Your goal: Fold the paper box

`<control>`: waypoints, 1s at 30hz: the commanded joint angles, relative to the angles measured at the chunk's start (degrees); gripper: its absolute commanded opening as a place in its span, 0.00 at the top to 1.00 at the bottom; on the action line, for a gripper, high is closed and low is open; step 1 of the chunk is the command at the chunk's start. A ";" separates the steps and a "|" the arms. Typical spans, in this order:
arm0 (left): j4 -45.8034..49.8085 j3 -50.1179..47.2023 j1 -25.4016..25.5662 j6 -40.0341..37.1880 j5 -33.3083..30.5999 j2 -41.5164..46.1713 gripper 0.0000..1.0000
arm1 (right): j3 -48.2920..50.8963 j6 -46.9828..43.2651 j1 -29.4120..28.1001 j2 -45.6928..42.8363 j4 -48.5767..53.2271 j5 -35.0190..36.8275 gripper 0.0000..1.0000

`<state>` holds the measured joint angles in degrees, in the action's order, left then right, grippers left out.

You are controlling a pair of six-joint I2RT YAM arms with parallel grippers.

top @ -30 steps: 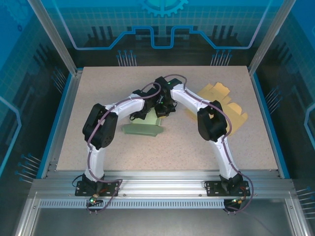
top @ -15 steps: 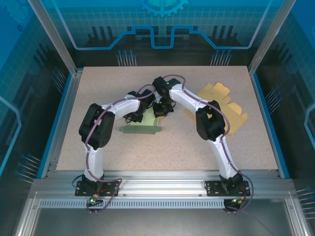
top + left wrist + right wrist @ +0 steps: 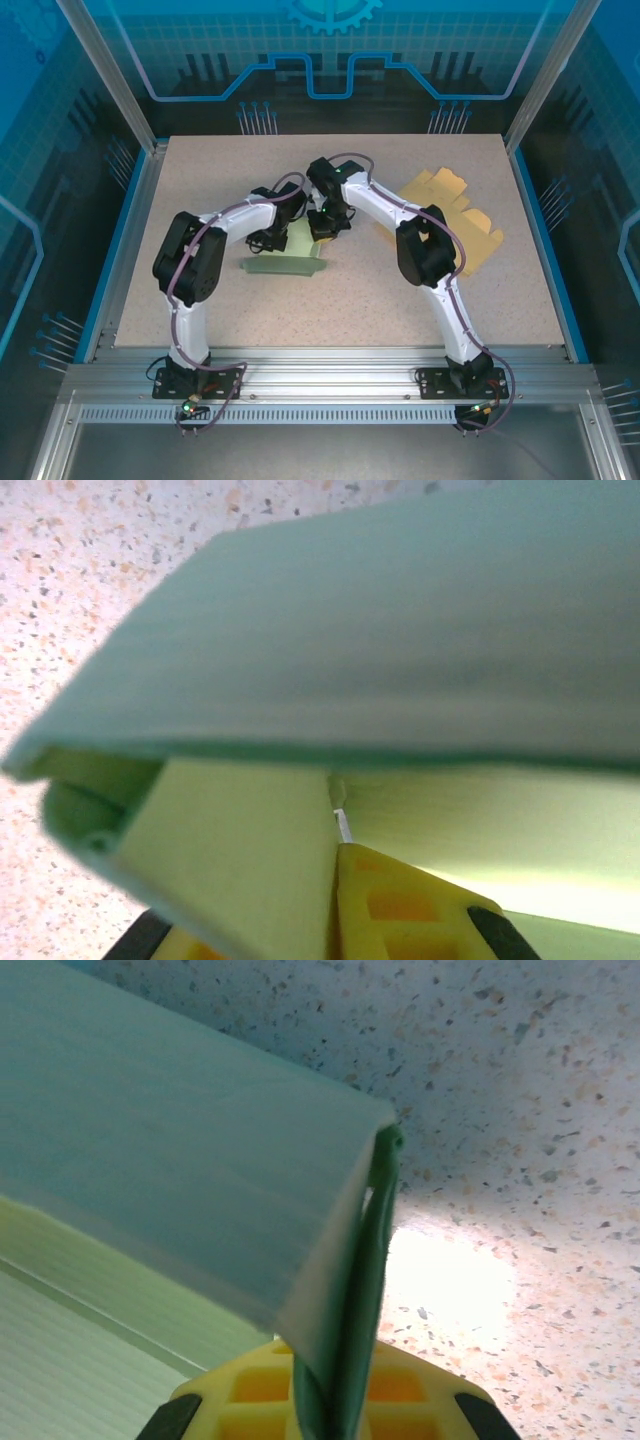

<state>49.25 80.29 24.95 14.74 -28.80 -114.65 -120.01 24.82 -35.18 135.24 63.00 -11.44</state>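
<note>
- Speckled beige worktop (image 3: 350, 310) is stretching away from the near edge, where the two white arms are standing bolted side by side on an aluminium rail (image 3: 330, 385).
- Both arms are bending inward and meeting over the middle of the worktop.
- The pale green paper box (image 3: 285, 264), partly folded, is lying near the worktop's centre, just on the near side of the two claws.
- The left claw (image 3: 288, 236) is reaching down at the box's left edge. In the wrist view one yellow pad (image 3: 400, 910) is lying against an inner flap of the box, but I cannot tell whether the jaws are pinching that flap.
- The right claw (image 3: 325, 228) is sitting just beside the left one, nipped tight on a thin upright edge of the box's wall. The green card is running down between its yellow pads (image 3: 250, 1395).
- Flat tan cardboard sheets (image 3: 450, 215) are lying farther back on the right, well apart from the box.
- Blue-lit panels (image 3: 330, 60) are closing off the space beyond the worktop.
</note>
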 commanded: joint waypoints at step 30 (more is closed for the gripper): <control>-4.33 -4.29 -0.38 1.58 14.38 22.56 0.27 | -6.68 -2.63 -1.64 6.44 9.56 10.10 1.00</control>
<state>47.33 78.63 25.63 15.14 -19.55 -94.54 -125.47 24.32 -36.49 137.80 68.16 -6.76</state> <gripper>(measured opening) 0.720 0.066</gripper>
